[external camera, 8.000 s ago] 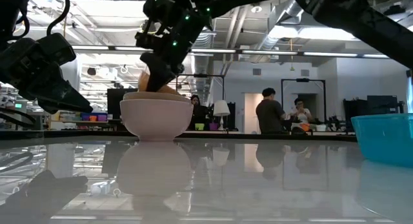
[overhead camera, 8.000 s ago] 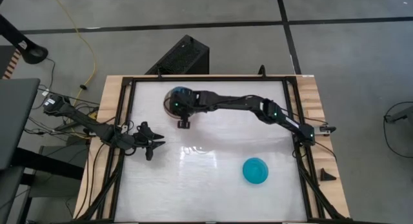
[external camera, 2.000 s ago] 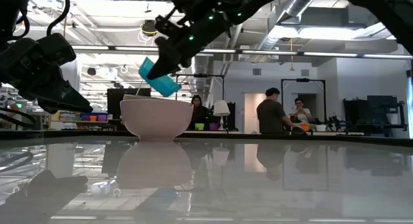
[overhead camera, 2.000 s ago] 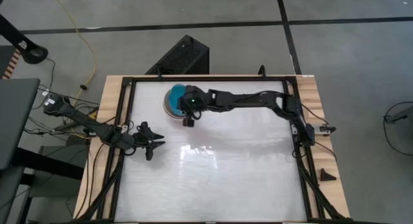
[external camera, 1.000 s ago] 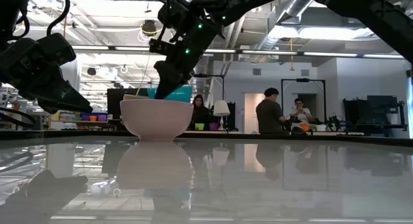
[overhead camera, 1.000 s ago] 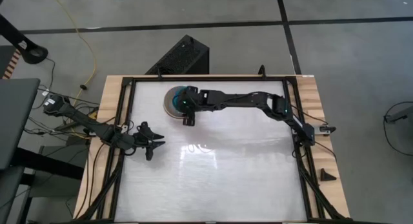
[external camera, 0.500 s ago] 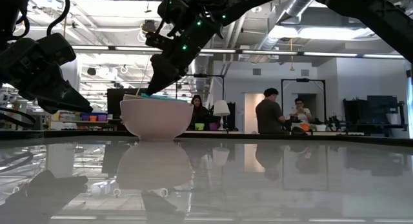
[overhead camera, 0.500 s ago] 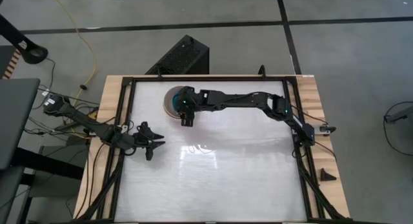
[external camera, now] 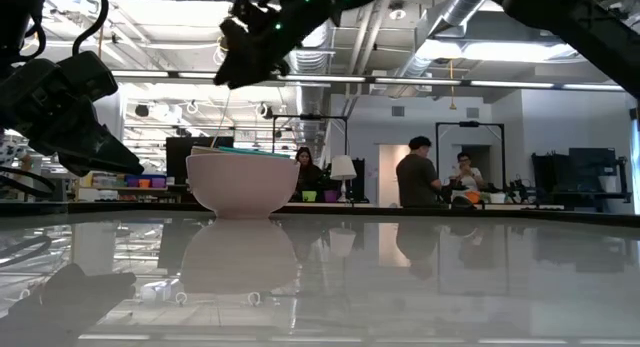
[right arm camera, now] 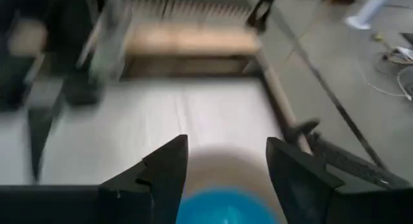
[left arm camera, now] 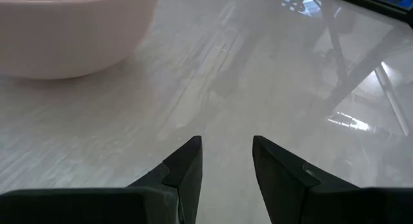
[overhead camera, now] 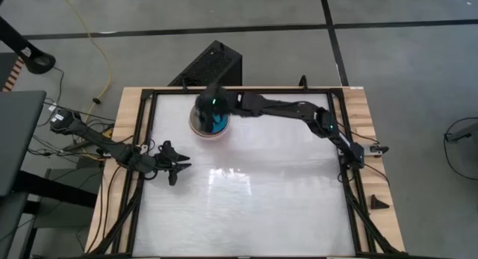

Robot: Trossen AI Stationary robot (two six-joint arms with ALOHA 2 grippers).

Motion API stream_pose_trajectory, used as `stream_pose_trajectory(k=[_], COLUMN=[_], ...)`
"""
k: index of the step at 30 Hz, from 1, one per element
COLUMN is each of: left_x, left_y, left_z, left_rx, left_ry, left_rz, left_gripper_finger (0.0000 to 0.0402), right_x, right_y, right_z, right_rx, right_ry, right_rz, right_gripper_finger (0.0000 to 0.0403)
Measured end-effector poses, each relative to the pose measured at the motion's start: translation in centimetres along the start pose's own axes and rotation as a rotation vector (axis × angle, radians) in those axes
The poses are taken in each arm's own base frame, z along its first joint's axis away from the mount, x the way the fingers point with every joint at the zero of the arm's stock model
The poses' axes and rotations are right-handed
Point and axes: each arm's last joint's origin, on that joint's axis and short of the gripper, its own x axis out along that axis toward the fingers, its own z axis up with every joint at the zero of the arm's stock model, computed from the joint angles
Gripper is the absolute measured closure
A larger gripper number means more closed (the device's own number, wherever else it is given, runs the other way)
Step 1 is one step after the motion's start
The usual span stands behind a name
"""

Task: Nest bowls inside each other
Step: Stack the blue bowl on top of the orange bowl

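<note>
The bowls stand nested in one stack at the far left-centre of the table. The outermost is pale pink-white and rests on its base. A teal-blue bowl sits innermost, its rim just showing above the pink one. My right gripper hangs open above the stack with nothing between its fingers; its wrist view looks down on the teal-blue bowl. My left gripper waits open near the table's left edge, with the pink bowl ahead of it.
A black box stands on the floor beyond the table's far edge. The dark frame rail and wooden strips border the white tabletop. People stand in the room behind. The tabletop's near and right parts lie bare.
My right gripper has let go of the teal-blue bowl and risen straight up from the stack. The bowl, tilted on the stack's rim a second ago, has dropped in and now lies slightly tilted inside the other bowls.
</note>
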Motion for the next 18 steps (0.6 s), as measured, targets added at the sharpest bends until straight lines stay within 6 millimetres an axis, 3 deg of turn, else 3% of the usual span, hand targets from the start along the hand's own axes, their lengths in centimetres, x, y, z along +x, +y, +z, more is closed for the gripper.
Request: stream_pose_trajectory(k=[3, 5, 9, 11, 18], left_x=[0.0, 0.0, 0.0, 0.0, 0.0], left_y=[0.0, 0.0, 0.0, 0.0, 0.0], left_z=[0.0, 0.0, 0.0, 0.0, 0.0], left_rx=[0.000, 0.000, -0.001, 0.000, -0.001], left_ry=[-0.001, -0.001, -0.001, 0.000, -0.001], left_rz=[0.000, 0.000, 0.000, -0.001, -0.001], left_gripper_finger=[0.0276, 0.0276, 0.0276, 0.0276, 0.0276], right_x=[1.5, 3.4, 8.5, 10.2, 10.4], right_y=[-2.5, -3.4, -2.4, -1.7, -1.5], right_z=[-0.1, -1.3, -4.6, -5.7, -5.4], right_rx=[0.173, 0.219, 0.246, 0.259, 0.207], right_ry=[-0.149, -0.178, -0.196, -0.216, -0.226], right_rz=[-0.029, -0.045, -0.053, -0.048, -0.106], right_gripper_finger=[0.0171, 0.0181, 0.0201, 0.0211, 0.0243])
